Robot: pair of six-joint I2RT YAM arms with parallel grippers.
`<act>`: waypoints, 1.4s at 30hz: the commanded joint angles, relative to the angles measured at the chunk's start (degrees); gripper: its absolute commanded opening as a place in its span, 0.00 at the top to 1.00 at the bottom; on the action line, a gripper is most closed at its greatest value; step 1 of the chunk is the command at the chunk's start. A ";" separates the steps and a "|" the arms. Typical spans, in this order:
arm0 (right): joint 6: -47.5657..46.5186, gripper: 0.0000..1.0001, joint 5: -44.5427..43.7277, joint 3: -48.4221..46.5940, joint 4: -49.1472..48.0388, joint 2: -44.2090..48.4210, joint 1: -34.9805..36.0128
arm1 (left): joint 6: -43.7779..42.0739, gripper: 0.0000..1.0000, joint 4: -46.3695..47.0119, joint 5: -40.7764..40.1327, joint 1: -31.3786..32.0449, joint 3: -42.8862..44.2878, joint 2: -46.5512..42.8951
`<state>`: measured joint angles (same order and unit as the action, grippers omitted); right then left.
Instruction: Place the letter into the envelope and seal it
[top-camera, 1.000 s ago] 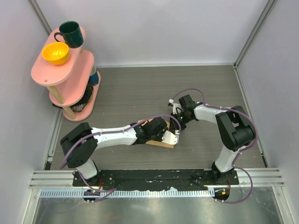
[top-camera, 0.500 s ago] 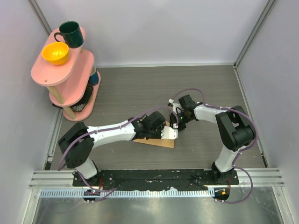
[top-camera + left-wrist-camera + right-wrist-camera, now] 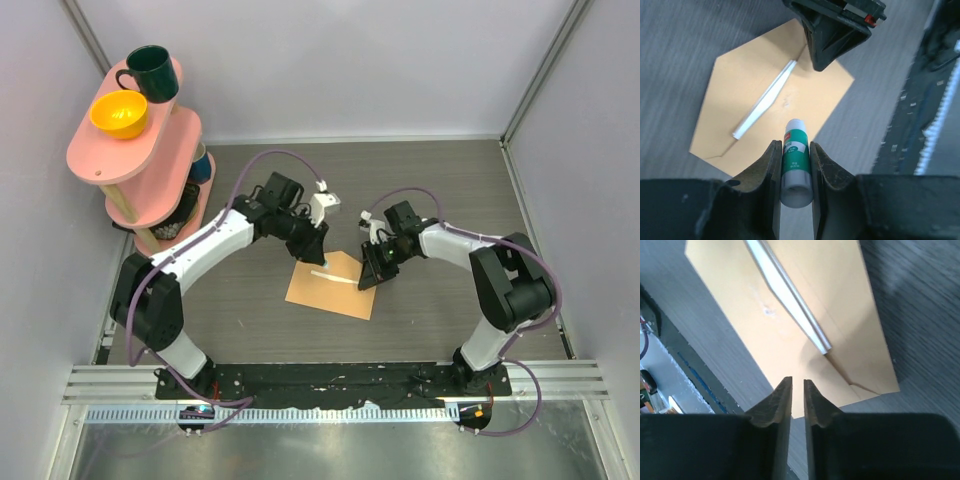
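Note:
The tan-brown envelope [image 3: 325, 295] lies flat on the table with its flap [image 3: 343, 263] folded open toward the back. At its mouth shows a narrow pale strip [image 3: 332, 277], apparently the letter's edge [image 3: 765, 100]; the rest of the letter is hidden. My left gripper [image 3: 316, 247] hangs over the envelope's far edge, shut on a green-and-white glue stick [image 3: 795, 150] whose tip points down at the envelope [image 3: 740, 80]. My right gripper [image 3: 368, 277] stands at the envelope's right edge [image 3: 840, 315], its jaws a narrow gap apart [image 3: 797, 382] with nothing between them.
A pink three-tier stand [image 3: 135, 150] at the back left carries a dark green mug [image 3: 150, 72] and a yellow bowl [image 3: 119, 113]. Walls close in the table at the back and both sides. A black rail [image 3: 330, 380] runs along the near edge.
My left arm has swung up and back from low over the envelope's near side to its far edge, uncovering the envelope. My right jaws have parted slightly.

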<state>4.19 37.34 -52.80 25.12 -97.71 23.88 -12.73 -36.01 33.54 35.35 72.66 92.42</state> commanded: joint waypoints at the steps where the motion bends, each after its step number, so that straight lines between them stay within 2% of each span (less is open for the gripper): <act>1: -3.30 0.73 5.19 -1.78 0.98 6.39 0.38 | 10.35 1.00 -3.89 14.08 -4.32 2.66 -2.68; 3: -3.92 0.61 5.98 -2.57 2.37 9.63 0.29 | 12.37 1.00 -3.98 16.82 -5.12 2.05 -3.12; 5: -8.65 0.48 6.95 -3.19 3.78 13.49 0.38 | 15.45 1.00 -3.63 18.05 -5.91 1.34 -4.35; 8: -15.50 0.37 6.87 -4.42 7.74 17.81 0.38 | 20.45 1.00 -1.18 18.75 -6.35 -0.76 -6.11; 10: -19.80 0.34 7.13 -5.12 10.64 22.20 0.47 | 25.09 1.00 1.10 19.46 -6.44 -2.00 -7.07; 11: -20.61 0.28 7.39 -5.99 11.26 23.69 0.47 | 26.86 1.00 2.16 20.07 -6.44 -2.43 -7.34; 13: -21.32 0.26 7.92 -7.05 11.35 26.77 0.90 | 32.47 1.00 5.58 21.91 -6.44 -3.66 -7.61; 16: -21.50 0.25 6.87 -9.86 10.56 28.45 3.97 | 38.90 1.00 9.19 23.15 -6.35 -4.81 -7.70; 21: -22.47 0.27 -0.24 -12.33 8.19 28.98 13.80 | 42.78 1.00 11.48 23.41 -6.35 -5.51 -8.05; 25: -22.56 0.29 -4.55 -12.16 6.70 28.54 17.16 | 45.33 1.00 13.86 23.59 -6.44 -6.48 -9.45; 31: -20.54 0.36 -7.46 -11.98 2.48 28.10 18.22 | 47.36 1.00 15.62 23.94 -5.65 -7.98 -10.77; 39: -20.27 0.38 -7.73 -12.16 1.16 26.70 19.71 | 50.43 1.00 18.51 23.94 -5.30 -8.85 -11.04; 42: -20.27 0.49 -7.64 -12.24 0.98 26.35 20.07 | 51.93 1.00 19.57 24.03 -5.30 -8.85 -11.04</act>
<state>-16.32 30.02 -63.24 29.28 -71.24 43.13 36.23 -20.82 55.61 29.78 63.94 83.70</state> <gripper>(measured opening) 0.567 0.267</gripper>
